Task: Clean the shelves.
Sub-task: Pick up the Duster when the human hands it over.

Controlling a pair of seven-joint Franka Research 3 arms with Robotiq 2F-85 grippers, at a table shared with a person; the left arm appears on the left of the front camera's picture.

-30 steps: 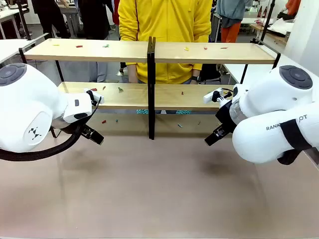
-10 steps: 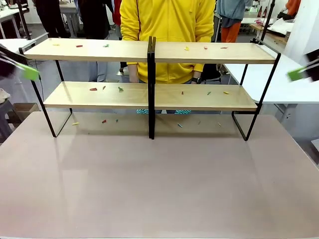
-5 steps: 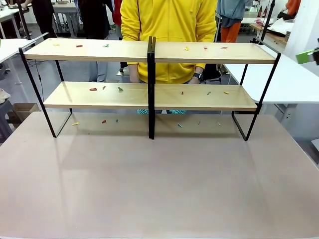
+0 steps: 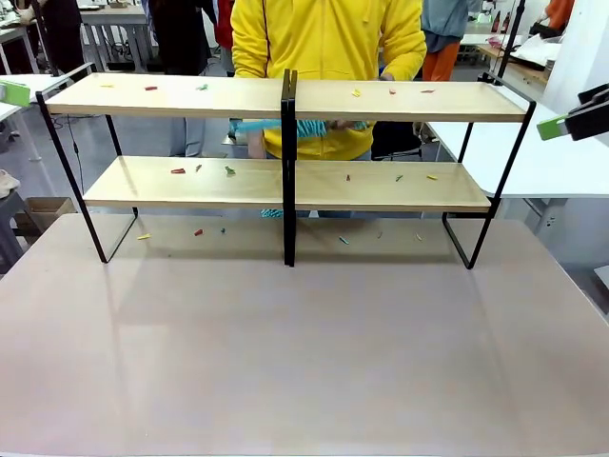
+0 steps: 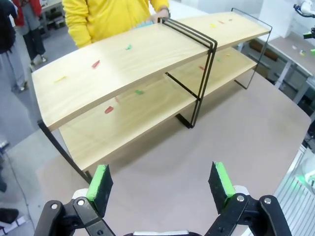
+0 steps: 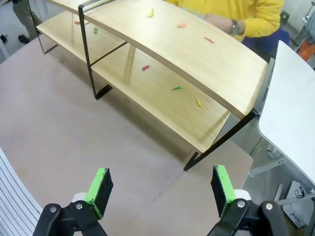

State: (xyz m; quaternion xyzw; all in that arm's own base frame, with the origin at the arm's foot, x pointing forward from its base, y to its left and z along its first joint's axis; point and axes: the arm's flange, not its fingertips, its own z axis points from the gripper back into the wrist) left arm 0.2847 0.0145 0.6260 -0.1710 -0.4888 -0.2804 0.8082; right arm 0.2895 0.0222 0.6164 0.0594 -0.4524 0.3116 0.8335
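Shelves: the shelves [image 4: 381,100] stand across the far half of the brown table [image 4: 304,352], long side towards the arms, which puts every board within reach from the robot's side.
Debris: small coloured scraps [image 4: 178,170] dot all four boards and the tabletop beneath, apparently the mess to be cleared.
Left gripper: the left gripper [image 5: 160,182] hovers high off the table's left end, jaws spread wide and holding nothing, well apart from the rack.
Right gripper: the right gripper [image 6: 160,184] hangs off the right end, equally wide and empty.
Person: a person in yellow [image 4: 324,38] stands behind the rack, hands on a teal item [image 4: 314,127] between the tiers. It may be a cleaning tool, but it is too hidden to tell.
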